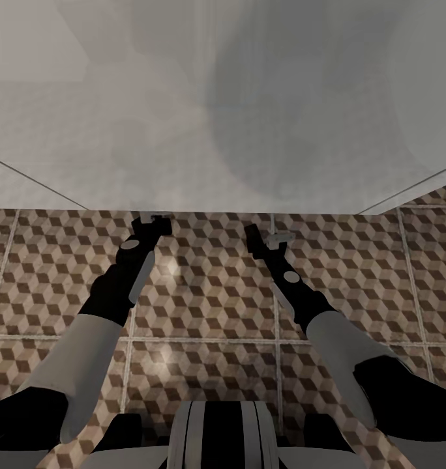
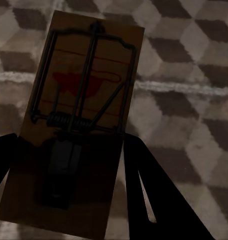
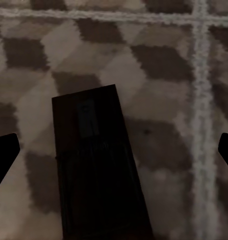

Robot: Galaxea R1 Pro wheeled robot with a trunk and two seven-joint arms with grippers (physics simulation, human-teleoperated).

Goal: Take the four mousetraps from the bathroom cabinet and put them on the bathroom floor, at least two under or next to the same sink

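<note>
In the left wrist view the dark fingers (image 2: 144,195) of the left gripper (image 1: 151,225) show beside a flat tan wooden mousetrap with dark wire spring and red mark (image 2: 79,115); whether they pinch it or have let go I cannot tell. The right gripper (image 1: 265,238) has its fingers (image 3: 5,157) spread wide, open, with a second, shadowed dark rectangular mousetrap board (image 3: 96,165) between them, apparently lying on the tiles.

By my reading, one trap is down and another is being set or just set; the remaining traps are not visible here, so at most half is done.

Below lies the bathroom floor of brown, beige and white cube-pattern tiles (image 1: 203,306). A pale white blurred surface (image 1: 223,98) looms above both arms, possibly the vanity
</note>
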